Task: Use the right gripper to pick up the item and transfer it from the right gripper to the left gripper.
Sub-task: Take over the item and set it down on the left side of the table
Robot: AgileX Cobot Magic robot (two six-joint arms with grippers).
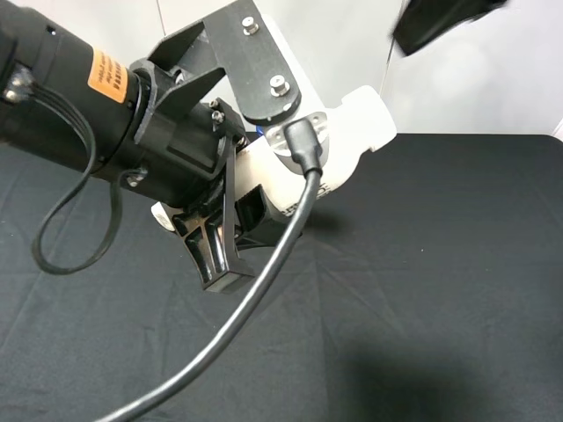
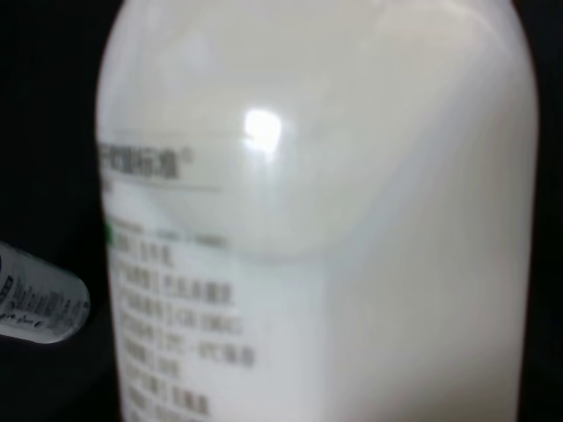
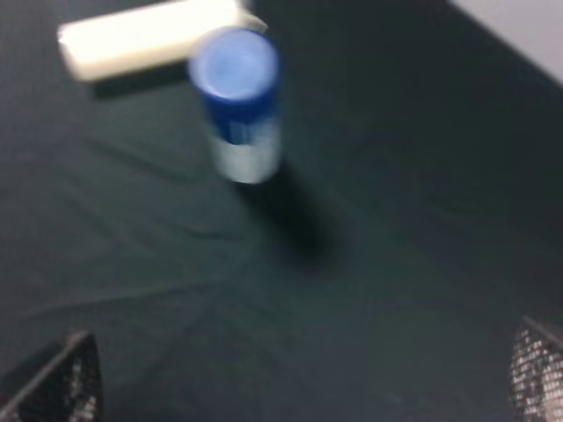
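Note:
The item (image 1: 356, 132), a white plastic bottle with a printed label, sits tilted in my left gripper (image 1: 224, 264), on the arm with the orange sticker, above the black table. In the left wrist view the bottle (image 2: 334, 220) fills the picture at close range, and the gripper's fingers do not show there. My right gripper (image 3: 299, 387) is open and empty, with only its mesh-padded fingertips (image 3: 62, 382) showing. Its black arm (image 1: 444, 22) is blurred at the top right of the exterior view, apart from the item.
A blue-capped bottle (image 3: 237, 97) stands upright on the black cloth (image 1: 422, 290). A cream-white tube (image 3: 149, 35) lies just behind it. A small white printed cylinder (image 2: 40, 294) shows beside the item in the left wrist view. A black cable (image 1: 264, 290) hangs from the left arm.

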